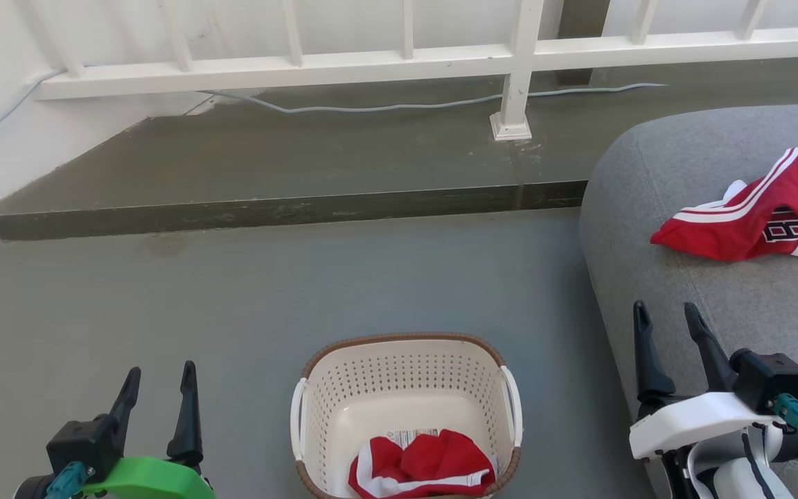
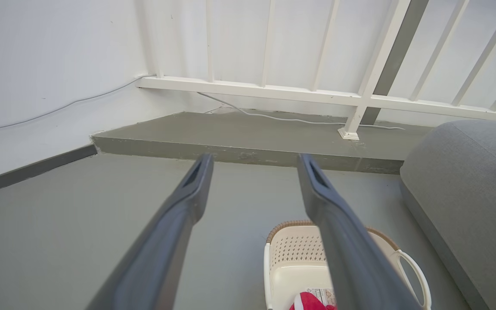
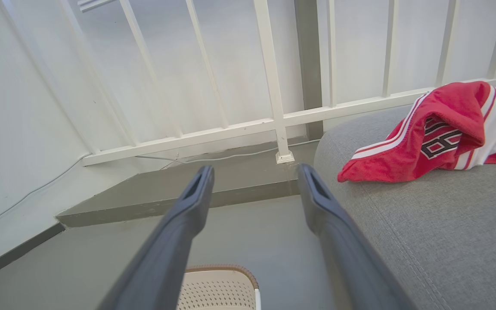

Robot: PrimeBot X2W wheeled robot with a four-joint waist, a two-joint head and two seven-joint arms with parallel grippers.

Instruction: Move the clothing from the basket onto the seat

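- Clothing (image 1: 759, 215) was split between two places: one red garment with white stripes and black-and-white lettering lay crumpled on the seat (image 1: 648, 180), and the other red piece (image 1: 427, 464) sat bunched in the basket (image 1: 399, 388).
- The floor (image 1: 233, 291) was smooth grey-green, with a raised step (image 1: 267, 166) at the back.
- A white railing (image 1: 371, 62) stood on that step, and a pale cable (image 1: 406, 106) trailed along its foot.
- The seat was grey woven fabric with a rounded edge, just right of the basket.
- The basket was cream perforated plastic with a brown woven-look rim and white side handles.
- The left gripper (image 1: 161, 369) hung left of the basket, its dark fingers spread and empty.
- The right gripper (image 1: 665, 306) hung over the seat's near edge, equally wide and empty.
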